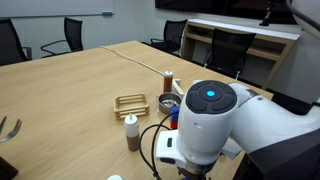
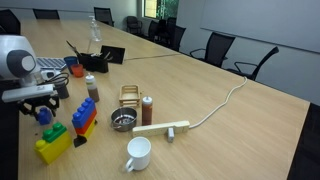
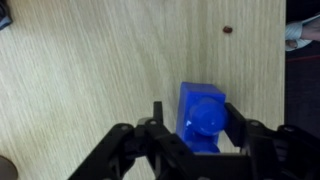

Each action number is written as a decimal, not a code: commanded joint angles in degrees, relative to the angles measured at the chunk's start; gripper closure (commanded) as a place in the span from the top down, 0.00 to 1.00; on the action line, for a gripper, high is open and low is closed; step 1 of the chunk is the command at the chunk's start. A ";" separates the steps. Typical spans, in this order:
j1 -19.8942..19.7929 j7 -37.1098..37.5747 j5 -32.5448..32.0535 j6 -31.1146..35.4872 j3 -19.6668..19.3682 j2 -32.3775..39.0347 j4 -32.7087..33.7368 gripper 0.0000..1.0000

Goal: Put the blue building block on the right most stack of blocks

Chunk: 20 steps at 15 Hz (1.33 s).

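Note:
The blue building block [image 3: 203, 117] is a small studded brick between my gripper's [image 3: 198, 125] two black fingers in the wrist view. The right finger touches it and a strip of wood shows between it and the left finger. In an exterior view the gripper [image 2: 40, 103] points down over the block [image 2: 43, 116] at the table's left side. The left most stack of blocks [image 2: 54, 144], a yellow base with a green brick on top, stands just in front of it. The blue-over-red stack is beside that.
Near the stacks are a white mug [image 2: 138, 153], a metal bowl [image 2: 122, 121], a wooden rack [image 2: 131, 95], two sauce bottles [image 2: 147, 110] [image 2: 91, 88], a power strip [image 2: 163, 129] and a cable. Office chairs ring the long wooden table [image 2: 230, 130].

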 commanded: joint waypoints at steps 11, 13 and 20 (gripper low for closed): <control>2.19 7.30 3.20 -3.45 0.08 -4.79 -1.53 0.10; 2.17 8.89 5.32 -3.61 0.12 -7.19 -3.13 0.10; -0.32 18.05 8.75 -2.42 -0.24 -20.26 -13.42 0.10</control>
